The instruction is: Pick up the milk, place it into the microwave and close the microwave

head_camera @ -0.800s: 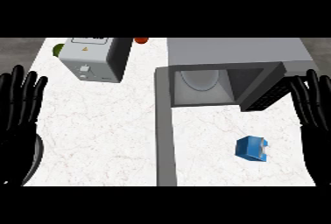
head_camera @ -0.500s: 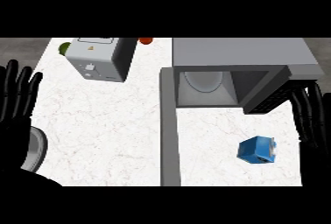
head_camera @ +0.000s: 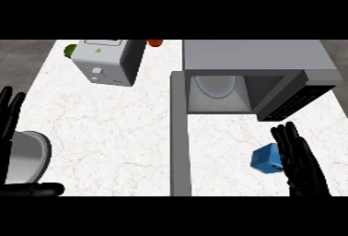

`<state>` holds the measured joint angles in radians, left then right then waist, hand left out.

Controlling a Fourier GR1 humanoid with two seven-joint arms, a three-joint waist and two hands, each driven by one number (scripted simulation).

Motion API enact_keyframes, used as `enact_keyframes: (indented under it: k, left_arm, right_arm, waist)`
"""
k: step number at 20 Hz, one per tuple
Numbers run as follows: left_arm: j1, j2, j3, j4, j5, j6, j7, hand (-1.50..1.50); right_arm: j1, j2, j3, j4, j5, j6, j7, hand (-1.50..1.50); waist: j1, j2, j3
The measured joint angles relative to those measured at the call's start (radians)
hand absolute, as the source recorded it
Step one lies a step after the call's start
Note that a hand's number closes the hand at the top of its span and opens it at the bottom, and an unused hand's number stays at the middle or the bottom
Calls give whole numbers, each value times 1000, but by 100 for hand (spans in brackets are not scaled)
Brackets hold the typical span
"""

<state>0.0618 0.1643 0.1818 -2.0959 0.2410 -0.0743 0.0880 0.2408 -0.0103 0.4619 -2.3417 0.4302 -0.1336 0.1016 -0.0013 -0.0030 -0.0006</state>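
The milk (head_camera: 265, 158) is a small blue carton lying on the white counter, right of the microwave's door. My right hand (head_camera: 301, 165) is open with straight fingers, just right of the carton, and its fingers cover the carton's right edge. The grey microwave (head_camera: 252, 57) stands at the back with its cavity (head_camera: 217, 92) open and a pale round plate inside. Its door (head_camera: 179, 138) swings out toward me as a long grey bar. My left hand (head_camera: 9, 124) is open at the left edge, fingers up.
A white toaster-like box (head_camera: 105, 61) stands at the back left, with a green item (head_camera: 69, 50) and a red item (head_camera: 155, 43) beside it. A grey round bowl or plate (head_camera: 27, 156) sits at the left edge under my left forearm.
My right hand has come down and inward from the right edge to the milk carton's side. The view has shifted slightly, so the microwave and counter appear a little further right. The left hand stays at the left edge.
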Motion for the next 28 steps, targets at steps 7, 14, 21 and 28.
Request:
enact_keyframes:
  k: [7, 14, 21, 28]
  left_arm:
    - [81, 43, 109, -55, 125, -77, 26, -150]
    - [169, 37, 180, -101, 199, -154, 17, -150]
    - [225, 29, 247, -136, 256, -212, 28, -150]
    - [276, 28, 319, -150, 324, -275, 33, -150]
  right_arm:
    - [115, -23, 74, 23, 79, -109, -52, -150]
    - [174, -52, 53, 56, 73, -168, -92, -150]
    - [167, -64, -36, 189, -32, -202, -201, -150]
    - [175, -80, -178, 333, -166, -209, -332, -150]
  waist:
    - [0, -1, 0]
    - [3, 1, 1]
    - [4, 1, 1]
    - [5, 1, 1]
